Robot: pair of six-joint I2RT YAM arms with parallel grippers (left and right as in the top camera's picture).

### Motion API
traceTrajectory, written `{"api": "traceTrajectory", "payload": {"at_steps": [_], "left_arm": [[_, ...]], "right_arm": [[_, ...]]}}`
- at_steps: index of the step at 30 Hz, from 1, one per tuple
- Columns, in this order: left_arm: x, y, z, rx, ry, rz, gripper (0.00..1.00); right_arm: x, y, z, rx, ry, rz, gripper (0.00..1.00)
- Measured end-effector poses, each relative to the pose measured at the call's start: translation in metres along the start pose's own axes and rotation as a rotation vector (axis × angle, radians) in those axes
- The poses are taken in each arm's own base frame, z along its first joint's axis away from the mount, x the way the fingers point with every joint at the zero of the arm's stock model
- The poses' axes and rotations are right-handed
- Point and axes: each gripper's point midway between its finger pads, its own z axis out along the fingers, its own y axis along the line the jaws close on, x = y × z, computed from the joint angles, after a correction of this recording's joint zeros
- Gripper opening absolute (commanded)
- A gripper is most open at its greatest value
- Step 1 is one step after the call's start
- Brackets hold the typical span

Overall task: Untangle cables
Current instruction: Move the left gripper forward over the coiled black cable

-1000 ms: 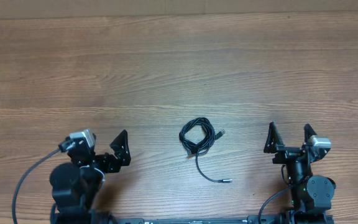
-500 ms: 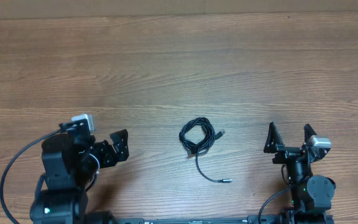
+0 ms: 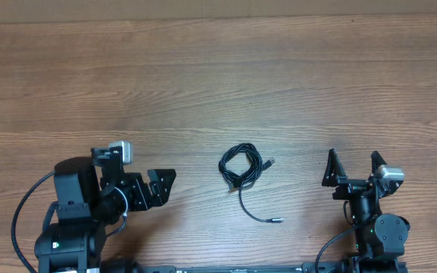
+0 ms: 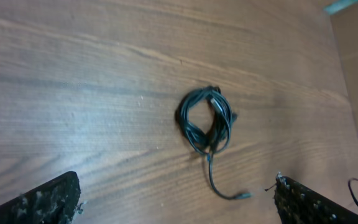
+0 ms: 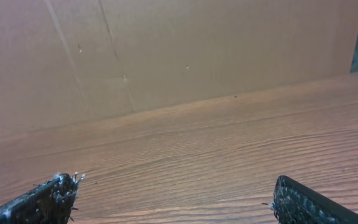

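The cables (image 3: 240, 167) lie coiled together in a small black bundle at the table's middle front. One loose end trails toward the front and ends in a silvery plug (image 3: 276, 220). A second plug tip (image 3: 270, 161) sticks out at the bundle's right. My left gripper (image 3: 160, 186) is open and empty, left of the bundle, pointing toward it. In the left wrist view the bundle (image 4: 206, 118) lies ahead of my open fingers (image 4: 176, 202). My right gripper (image 3: 351, 167) is open and empty, right of the bundle; its wrist view (image 5: 173, 199) shows only table and wall.
A brown cardboard wall (image 5: 166, 50) stands along the table's far edge. The wooden table (image 3: 218, 83) stretches behind the bundle. Both arm bases sit at the front edge.
My left arm has turned and reached right toward the cable bundle. The right arm and the cables have not moved.
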Motion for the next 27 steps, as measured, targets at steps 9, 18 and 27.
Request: {"api": "traceTrajectory", "payload": {"at_steps": [9, 18, 27], "left_arm": [[0.011, 0.001, 0.000, -0.003, 0.045, -0.028, 1.00], [0.011, 0.008, 0.000, -0.039, 0.042, -0.031, 1.00], [0.010, 0.010, 0.000, -0.052, 0.036, -0.029, 1.00]], "right_arm": [[0.000, 0.000, 0.000, 0.000, 0.000, 0.000, 1.00], [0.000, 0.000, 0.000, 0.000, 0.001, 0.000, 1.00], [0.000, 0.000, 0.000, 0.000, 0.000, 0.000, 1.00]]}}
